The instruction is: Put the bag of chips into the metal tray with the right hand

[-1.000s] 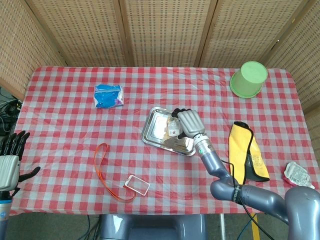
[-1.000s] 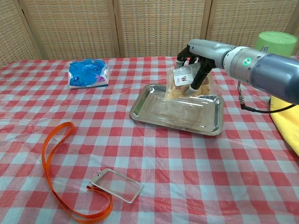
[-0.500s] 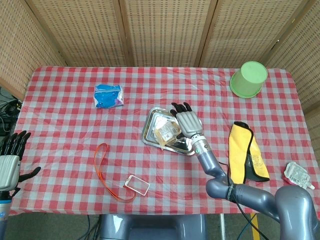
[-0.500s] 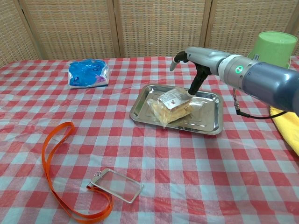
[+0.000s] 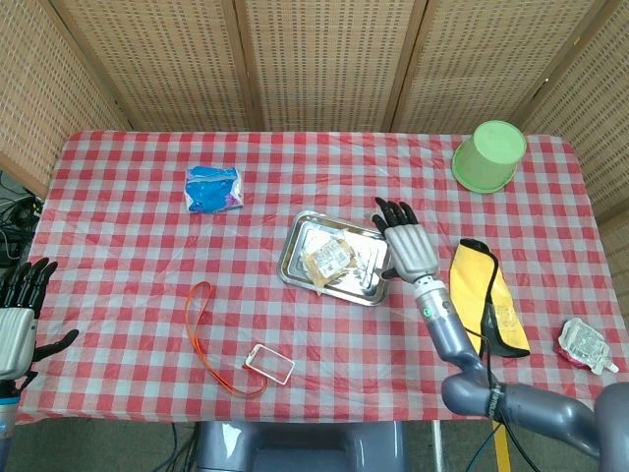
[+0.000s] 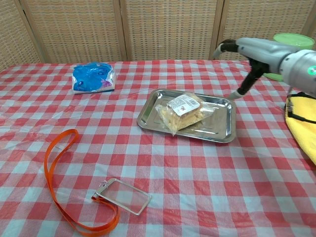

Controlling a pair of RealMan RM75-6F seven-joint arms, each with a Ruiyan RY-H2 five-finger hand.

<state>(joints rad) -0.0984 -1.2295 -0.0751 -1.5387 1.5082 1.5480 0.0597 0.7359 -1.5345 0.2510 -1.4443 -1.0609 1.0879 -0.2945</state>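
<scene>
The clear bag of chips (image 5: pixel 328 259) (image 6: pixel 181 109) lies flat inside the metal tray (image 5: pixel 297 242) (image 6: pixel 220 134) near the table's middle. My right hand (image 5: pixel 409 243) (image 6: pixel 245 60) hovers just right of the tray, fingers spread, holding nothing and apart from the bag. My left hand (image 5: pixel 18 313) hangs open off the table's left edge, seen only in the head view.
A blue packet (image 5: pixel 213 188) (image 6: pixel 93 77) lies at the back left. An orange lanyard with a clear badge holder (image 5: pixel 267 364) (image 6: pixel 123 196) sits at the front. A green cup (image 5: pixel 488 154) (image 6: pixel 288 41), a yellow cloth (image 5: pixel 482 295) (image 6: pixel 302 121) and a small wrapped packet (image 5: pixel 587 344) are on the right.
My right hand let the bag of chips drop flat into the tray, then opened and moved away to the tray's right side. The left hand stayed put.
</scene>
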